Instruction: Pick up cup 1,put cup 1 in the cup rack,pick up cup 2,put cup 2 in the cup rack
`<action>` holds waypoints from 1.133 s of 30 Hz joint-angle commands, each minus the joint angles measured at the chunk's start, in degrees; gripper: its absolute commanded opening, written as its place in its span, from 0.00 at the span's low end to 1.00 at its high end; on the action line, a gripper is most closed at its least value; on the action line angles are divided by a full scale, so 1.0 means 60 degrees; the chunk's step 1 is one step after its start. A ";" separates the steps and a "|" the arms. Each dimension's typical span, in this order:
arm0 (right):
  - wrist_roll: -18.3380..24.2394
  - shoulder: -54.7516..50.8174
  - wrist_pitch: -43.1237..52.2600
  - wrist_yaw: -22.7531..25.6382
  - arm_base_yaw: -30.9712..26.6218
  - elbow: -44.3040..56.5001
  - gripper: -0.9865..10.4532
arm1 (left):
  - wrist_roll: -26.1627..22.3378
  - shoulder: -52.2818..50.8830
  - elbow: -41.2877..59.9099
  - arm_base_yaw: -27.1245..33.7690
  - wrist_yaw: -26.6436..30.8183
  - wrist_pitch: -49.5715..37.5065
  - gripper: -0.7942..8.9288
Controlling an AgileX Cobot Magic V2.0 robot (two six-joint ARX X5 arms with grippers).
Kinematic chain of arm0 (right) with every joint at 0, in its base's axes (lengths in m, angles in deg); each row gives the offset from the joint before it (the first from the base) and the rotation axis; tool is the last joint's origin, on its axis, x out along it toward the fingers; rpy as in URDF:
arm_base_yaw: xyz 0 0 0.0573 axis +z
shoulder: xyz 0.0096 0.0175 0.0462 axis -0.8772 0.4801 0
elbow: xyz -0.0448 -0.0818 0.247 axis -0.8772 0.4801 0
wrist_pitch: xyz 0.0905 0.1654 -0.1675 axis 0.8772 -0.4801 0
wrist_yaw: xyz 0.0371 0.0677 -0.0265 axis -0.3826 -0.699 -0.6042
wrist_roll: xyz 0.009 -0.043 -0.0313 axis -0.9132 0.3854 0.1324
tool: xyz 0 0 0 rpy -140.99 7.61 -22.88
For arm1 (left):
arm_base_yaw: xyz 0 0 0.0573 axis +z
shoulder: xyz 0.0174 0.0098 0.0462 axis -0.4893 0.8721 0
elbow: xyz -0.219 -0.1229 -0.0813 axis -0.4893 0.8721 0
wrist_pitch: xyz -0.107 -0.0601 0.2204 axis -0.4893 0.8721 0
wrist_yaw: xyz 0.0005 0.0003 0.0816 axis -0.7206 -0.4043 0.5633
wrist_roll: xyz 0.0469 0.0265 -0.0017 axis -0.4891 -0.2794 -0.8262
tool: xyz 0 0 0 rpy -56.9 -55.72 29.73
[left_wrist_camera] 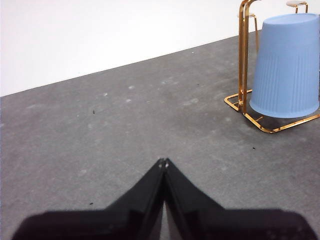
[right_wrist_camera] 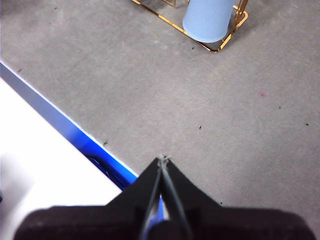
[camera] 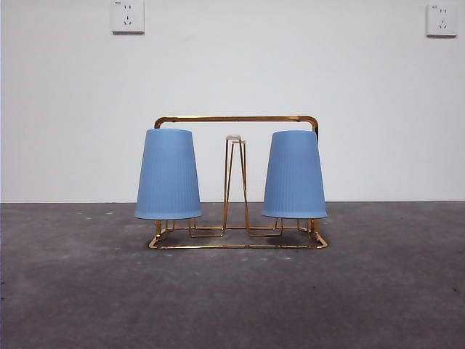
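Note:
The gold wire cup rack (camera: 236, 118) stands in the middle of the grey table. Two blue ribbed cups hang upside down on its prongs, one on the left (camera: 168, 174) and one on the right (camera: 293, 175). A bare white-tipped prong (camera: 233, 138) rises between them. My left gripper (left_wrist_camera: 163, 162) is shut and holds nothing, well away from the rack (left_wrist_camera: 243, 60) and the cup (left_wrist_camera: 287, 65) on it. Also shut and holding nothing, my right gripper (right_wrist_camera: 163, 159) hovers above the table's edge, far from the rack (right_wrist_camera: 220, 46) and its cup (right_wrist_camera: 209, 19).
A white wall with two sockets (camera: 128, 16) (camera: 442, 19) backs the table. A blue strip (right_wrist_camera: 70, 129) marks the table's edge under the right gripper, with white floor beyond. Neither arm shows in the front view.

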 commanded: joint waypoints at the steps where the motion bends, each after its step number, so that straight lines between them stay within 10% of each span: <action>1: -0.0036 0.0000 0.0033 0.0004 0.0000 -0.0051 0.09 | 0.0120 0.0007 0.0095 0.0051 -0.0047 -0.0040 0.08; 21: 0.0186 -0.0073 0.0127 0.0317 -0.0273 -0.0051 0.09 | 0.0120 0.0510 0.0095 0.0051 -0.0047 -0.0040 0.08; 26: 0.0896 -0.0372 0.1818 0.0055 -0.2229 -0.0004 0.09 | 0.0120 0.0583 0.0095 0.0051 -0.0047 -0.0040 0.08; 34: 0.1479 -0.1446 0.6306 -0.3038 -0.6546 0.1617 0.09 | 0.0120 0.0597 0.0095 0.0055 -0.0047 -0.0036 0.08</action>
